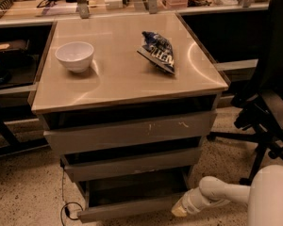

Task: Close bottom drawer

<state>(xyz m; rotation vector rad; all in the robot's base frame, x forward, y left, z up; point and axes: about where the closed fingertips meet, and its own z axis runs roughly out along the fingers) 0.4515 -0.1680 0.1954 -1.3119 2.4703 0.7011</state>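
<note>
Tool [181, 209] sat just beside the open bottom drawer [127, 208].
Rigid metal, it probably slid easily under a push on its front; the tool's opening couldn't be told.

We count three grey drawers under the one surface [122, 86]: one top drawer [132, 132] with pale scratches on its front, one middle drawer [132, 163] and one bottom drawer [127, 208]. On the surface we count two things: one white bowl [75, 55] by the left edge, toward the far-left corner, and one blue snack bag [156, 52] toward the far-right corner. We count one end effector [178, 211], low on the right, just beside the right end of the bottom drawer's front. Off the surface's right edge we count one black office chair [269, 112], and below its near-left corner one dark cable [67, 209] on the floor.
</note>
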